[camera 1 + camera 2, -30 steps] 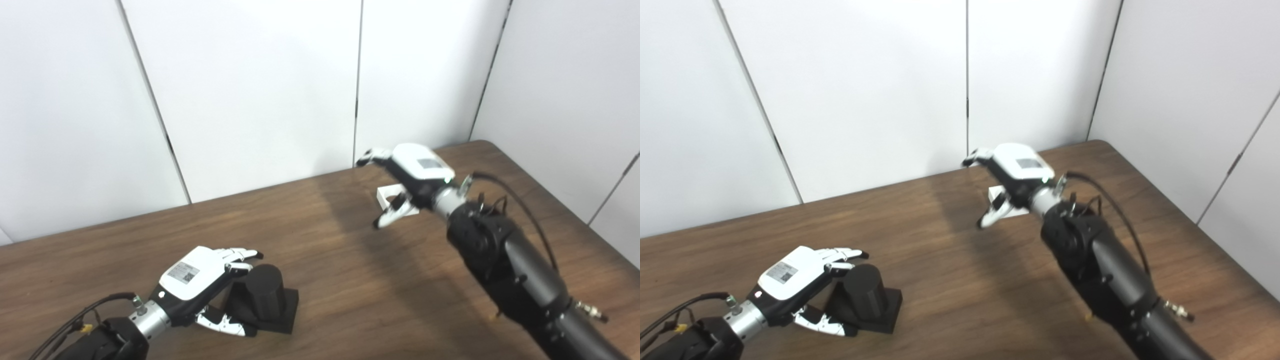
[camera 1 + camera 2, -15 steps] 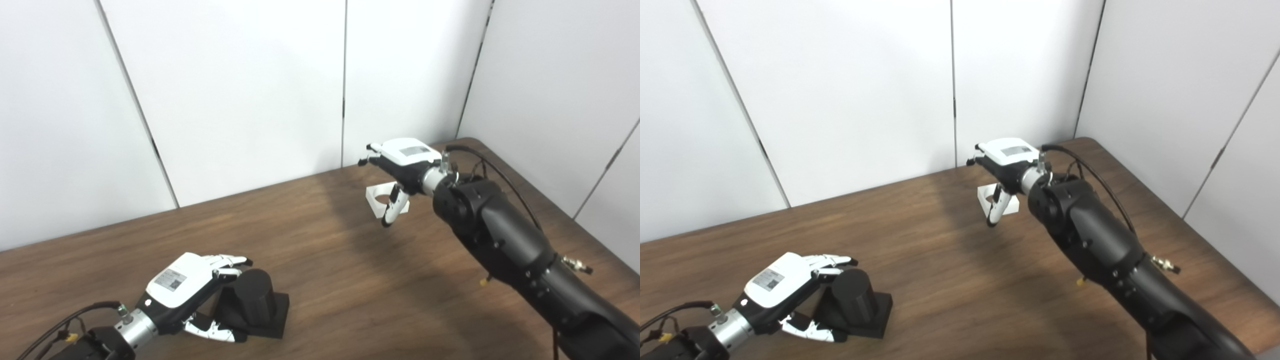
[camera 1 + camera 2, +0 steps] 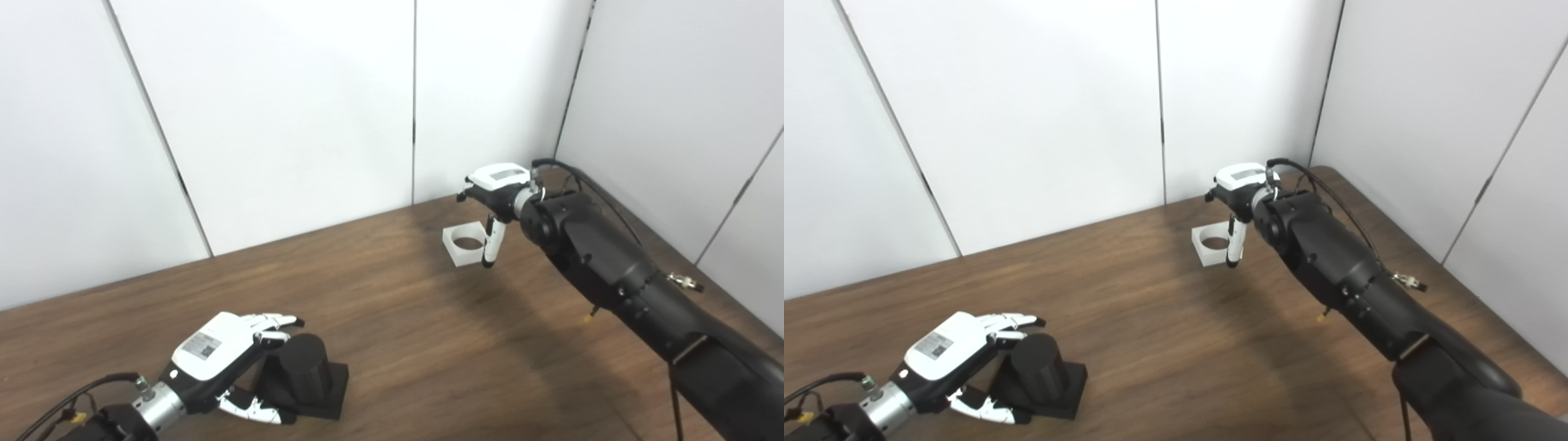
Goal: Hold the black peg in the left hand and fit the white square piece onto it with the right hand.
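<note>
Our left robot hand [image 3: 229, 358] cups the black peg [image 3: 304, 373], fingers and thumb around it but apparently unclosed, steadying it on the bench [image 3: 398, 343]. Our right robot hand [image 3: 493, 205] hovers unclosed, the white square piece [image 3: 463, 245] just beneath its fingers, not yet gripped.

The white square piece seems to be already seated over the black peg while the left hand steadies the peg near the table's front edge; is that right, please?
Not quite: the white square piece lies far from the black peg, on the table by the right hand, as the left eye view shows. The left hand is indeed at the peg.
</note>
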You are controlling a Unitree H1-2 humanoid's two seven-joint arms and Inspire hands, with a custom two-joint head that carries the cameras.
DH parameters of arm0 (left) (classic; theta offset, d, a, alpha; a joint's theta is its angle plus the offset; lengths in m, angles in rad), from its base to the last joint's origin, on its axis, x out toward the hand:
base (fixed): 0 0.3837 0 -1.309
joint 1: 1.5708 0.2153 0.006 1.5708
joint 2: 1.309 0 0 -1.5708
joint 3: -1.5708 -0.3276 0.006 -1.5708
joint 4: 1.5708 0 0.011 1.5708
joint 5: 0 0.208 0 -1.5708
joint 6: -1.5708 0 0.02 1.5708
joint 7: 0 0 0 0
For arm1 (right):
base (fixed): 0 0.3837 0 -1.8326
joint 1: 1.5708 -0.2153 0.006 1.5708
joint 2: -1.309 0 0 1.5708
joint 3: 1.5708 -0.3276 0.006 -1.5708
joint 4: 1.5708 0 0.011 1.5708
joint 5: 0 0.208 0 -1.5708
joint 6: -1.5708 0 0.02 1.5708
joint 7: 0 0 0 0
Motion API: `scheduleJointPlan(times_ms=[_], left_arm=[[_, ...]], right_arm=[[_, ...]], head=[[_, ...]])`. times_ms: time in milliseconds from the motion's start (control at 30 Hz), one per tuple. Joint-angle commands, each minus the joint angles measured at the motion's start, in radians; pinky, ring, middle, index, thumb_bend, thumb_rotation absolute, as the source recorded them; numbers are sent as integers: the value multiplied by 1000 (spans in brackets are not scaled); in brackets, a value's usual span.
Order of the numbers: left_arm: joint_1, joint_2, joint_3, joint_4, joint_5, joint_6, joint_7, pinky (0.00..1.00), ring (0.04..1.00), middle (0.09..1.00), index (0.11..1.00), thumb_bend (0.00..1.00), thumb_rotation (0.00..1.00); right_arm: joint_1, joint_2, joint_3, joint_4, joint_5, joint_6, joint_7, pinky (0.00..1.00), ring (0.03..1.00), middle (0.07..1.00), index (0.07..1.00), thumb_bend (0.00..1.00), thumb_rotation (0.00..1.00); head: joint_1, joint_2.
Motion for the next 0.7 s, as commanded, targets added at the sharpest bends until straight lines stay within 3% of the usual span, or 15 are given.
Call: scheduleJointPlan(times_ms=[0,233,667], left_arm=[[69,55,-68,42,78,4,-89,727,833,860,491,524,62],[73,57,-58,24,70,4,-100,718,831,860,491,524,62],[96,67,-13,-34,72,5,-147,699,818,857,491,524,60]], right_arm=[[-59,-22,-6,11,-21,-12,-40,840,947,985,877,1000,189],[-48,0,-8,79,36,-33,-111,857,940,982,946,1000,241],[-55,46,9,233,93,-94,-252,786,885,917,808,949,240]], head=[[0,0],[10,2],[30,15]])
